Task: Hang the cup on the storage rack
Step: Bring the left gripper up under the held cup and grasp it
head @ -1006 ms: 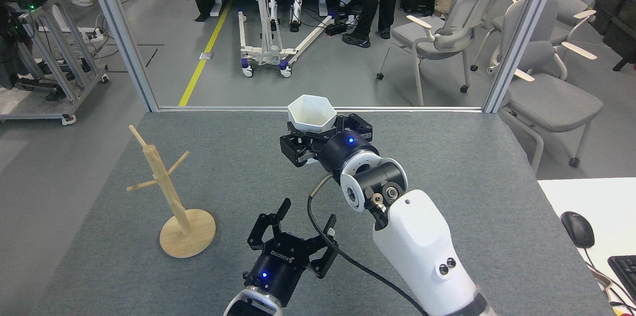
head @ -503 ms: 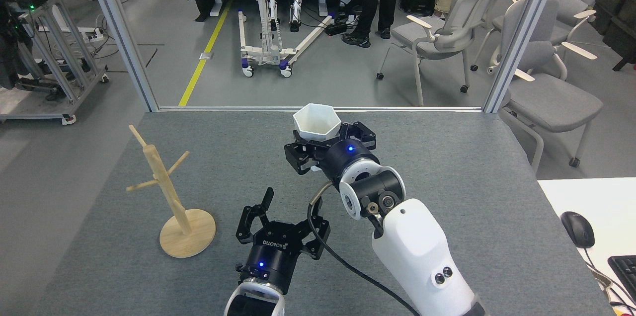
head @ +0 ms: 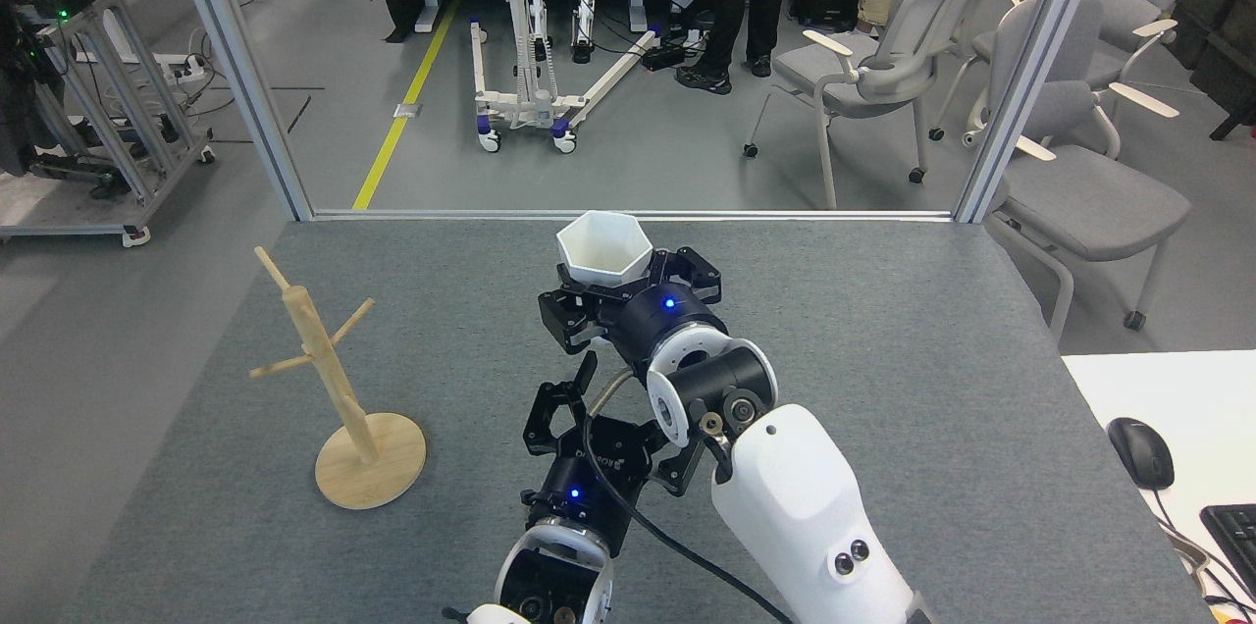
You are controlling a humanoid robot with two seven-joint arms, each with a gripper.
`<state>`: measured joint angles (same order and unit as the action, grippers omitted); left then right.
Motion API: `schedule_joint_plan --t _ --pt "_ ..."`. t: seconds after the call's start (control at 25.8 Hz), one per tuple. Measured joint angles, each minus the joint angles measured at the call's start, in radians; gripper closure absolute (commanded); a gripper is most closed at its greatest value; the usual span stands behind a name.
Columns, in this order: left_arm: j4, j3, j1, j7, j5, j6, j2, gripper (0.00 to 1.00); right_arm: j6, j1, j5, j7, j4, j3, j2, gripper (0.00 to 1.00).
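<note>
Grey felt-like tabletop [head: 883, 389] fills the lower frame, with chairs and standing people seen beyond a glass partition along the top. At frame centre, the white faceted cup with a hexagonal rim [head: 601, 246] is held upright, mouth up, by the fingers of the right gripper [head: 628, 295], closed on its lower part. The light wooden mug tree with a round base [head: 339, 379] stands well apart at the left, while the left gripper [head: 599, 423] is seen just below with fingers spread and nothing between them.

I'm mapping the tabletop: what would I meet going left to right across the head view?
storage rack → left gripper → cup held in the right gripper → computer mouse on the white desk.
</note>
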<state>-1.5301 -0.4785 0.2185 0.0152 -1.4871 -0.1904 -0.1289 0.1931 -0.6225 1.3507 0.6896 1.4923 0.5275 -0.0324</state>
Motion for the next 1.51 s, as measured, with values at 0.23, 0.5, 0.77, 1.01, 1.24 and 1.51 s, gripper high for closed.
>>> schedule_joint_plan --t 0.23,0.5,0.77,1.01,1.24,1.51 --pt "0.045 0.012 0.026 0.005 0.006 -0.009 -0.005 0.02 0.000 0.008 0.019 -0.002 0.000 0.001 0.018 0.94" --pt "0.048 0.050 0.030 0.004 0.011 -0.020 -0.006 0.02 0.000 0.018 0.022 -0.001 -0.001 0.002 0.021 0.94" --pt "0.043 0.071 0.034 0.003 0.013 -0.019 -0.003 0.02 0.000 0.025 0.033 0.001 -0.001 0.002 0.021 0.93" --pt "0.053 0.073 0.067 0.003 0.013 -0.009 -0.002 0.01 0.000 0.030 0.039 0.001 -0.001 0.001 0.028 0.94" --pt "0.099 0.073 0.096 0.002 0.013 -0.017 -0.005 0.01 0.002 0.032 0.041 0.002 -0.001 0.002 0.035 0.94" --pt "0.161 0.076 0.142 0.002 0.013 -0.028 -0.008 0.02 0.004 0.036 0.047 0.005 -0.001 0.013 0.050 0.93"
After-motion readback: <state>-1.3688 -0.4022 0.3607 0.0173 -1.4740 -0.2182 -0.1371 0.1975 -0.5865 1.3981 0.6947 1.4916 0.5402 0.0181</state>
